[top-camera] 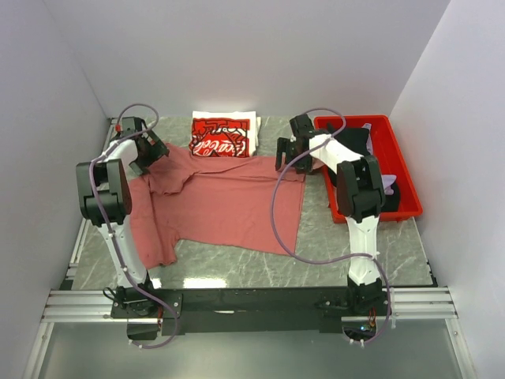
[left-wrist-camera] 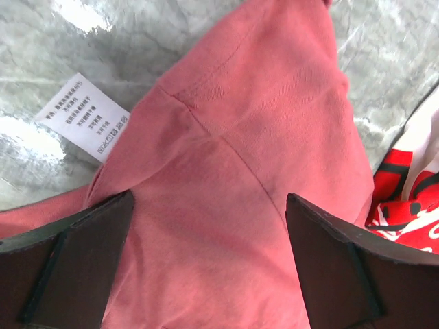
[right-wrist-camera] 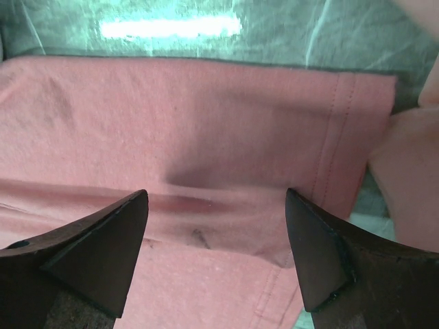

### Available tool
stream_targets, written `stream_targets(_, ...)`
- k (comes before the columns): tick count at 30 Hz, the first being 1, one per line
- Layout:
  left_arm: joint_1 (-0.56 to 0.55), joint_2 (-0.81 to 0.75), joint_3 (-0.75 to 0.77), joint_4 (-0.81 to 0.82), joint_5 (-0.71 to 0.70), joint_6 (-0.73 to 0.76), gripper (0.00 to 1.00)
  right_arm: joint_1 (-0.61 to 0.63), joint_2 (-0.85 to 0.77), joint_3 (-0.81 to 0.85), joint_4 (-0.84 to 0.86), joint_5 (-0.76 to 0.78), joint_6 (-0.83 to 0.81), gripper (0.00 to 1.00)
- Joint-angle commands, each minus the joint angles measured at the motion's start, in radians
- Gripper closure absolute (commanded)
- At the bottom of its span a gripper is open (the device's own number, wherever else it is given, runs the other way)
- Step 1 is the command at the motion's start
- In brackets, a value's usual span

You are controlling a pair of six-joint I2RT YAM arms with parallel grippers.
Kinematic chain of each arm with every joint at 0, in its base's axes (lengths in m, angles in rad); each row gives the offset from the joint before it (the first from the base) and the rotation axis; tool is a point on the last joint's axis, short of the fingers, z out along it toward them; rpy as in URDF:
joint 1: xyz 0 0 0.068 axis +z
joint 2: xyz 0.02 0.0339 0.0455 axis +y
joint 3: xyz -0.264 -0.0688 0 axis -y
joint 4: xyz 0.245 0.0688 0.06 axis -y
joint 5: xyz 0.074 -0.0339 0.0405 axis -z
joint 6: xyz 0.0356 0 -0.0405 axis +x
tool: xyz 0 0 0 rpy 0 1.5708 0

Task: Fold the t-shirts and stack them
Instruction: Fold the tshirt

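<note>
A dusty-rose t-shirt (top-camera: pixel 225 205) lies spread on the grey marble table (top-camera: pixel 339 253), one sleeve hanging toward the near left. Behind it rests a folded red-and-white t-shirt (top-camera: pixel 223 136) with a white script logo. My left gripper (top-camera: pixel 154 154) hovers open over the rose shirt's far-left part. In the left wrist view its jaws straddle rose cloth (left-wrist-camera: pixel 233 164) beside a white care label (left-wrist-camera: pixel 84 116), gripping nothing. My right gripper (top-camera: pixel 286 158) stands open over the shirt's far-right corner. Its fingers (right-wrist-camera: pixel 110 240) flank a wrinkle near the stitched hem (right-wrist-camera: pixel 336 137).
A red plastic bin (top-camera: pixel 404 170) stands at the right with black (top-camera: pixel 355 140) and lavender (top-camera: pixel 392 183) garments in it. White walls close in on the left, back and right. The red-and-white shirt's edge (left-wrist-camera: pixel 405 199) shows just right of my left gripper (left-wrist-camera: pixel 209 199).
</note>
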Motion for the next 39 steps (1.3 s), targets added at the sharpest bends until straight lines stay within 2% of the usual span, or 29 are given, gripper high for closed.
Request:
stream_targets(1,0.008,0.001,0.063,-0.067,-0.034,0.029,0.01,-0.015,-0.008,0.054,-0.028,0.009,-0.028,0.13)
stream_targets(6,0.005,-0.164,-0.017,-0.077,-0.107,-0.021,0.01,-0.006,-0.091,0.048,-0.013,-0.019,-0.053,0.13)
stream_targets(9,0.008,-0.333,-0.174,-0.087,-0.202,-0.083,0.01,0.009,-0.162,0.017,-0.006,-0.015,-0.064,0.13)
stream_targets(12,0.01,-0.447,-0.296,-0.061,-0.201,-0.112,0.01,0.026,-0.231,-0.059,0.012,-0.008,-0.061,0.13)
stream_targets(15,0.014,-0.487,-0.422,0.01,-0.149,-0.115,0.01,0.046,-0.283,-0.17,0.055,-0.013,-0.05,0.13)
stream_targets(17,0.019,-0.478,-0.453,0.04,-0.135,-0.114,0.0,0.052,-0.323,-0.243,0.078,-0.028,-0.042,0.13)
stream_targets(22,0.033,-0.369,-0.404,0.102,-0.085,-0.11,0.01,0.072,-0.384,-0.382,0.141,-0.05,-0.013,0.13)
stream_targets(27,0.062,-0.277,-0.365,0.088,-0.092,-0.121,0.01,0.124,-0.392,-0.5,0.179,-0.065,0.019,0.13)
stream_targets(39,0.209,-0.268,-0.457,0.11,-0.109,-0.115,0.01,0.154,-0.386,-0.675,0.199,-0.033,0.039,0.13)
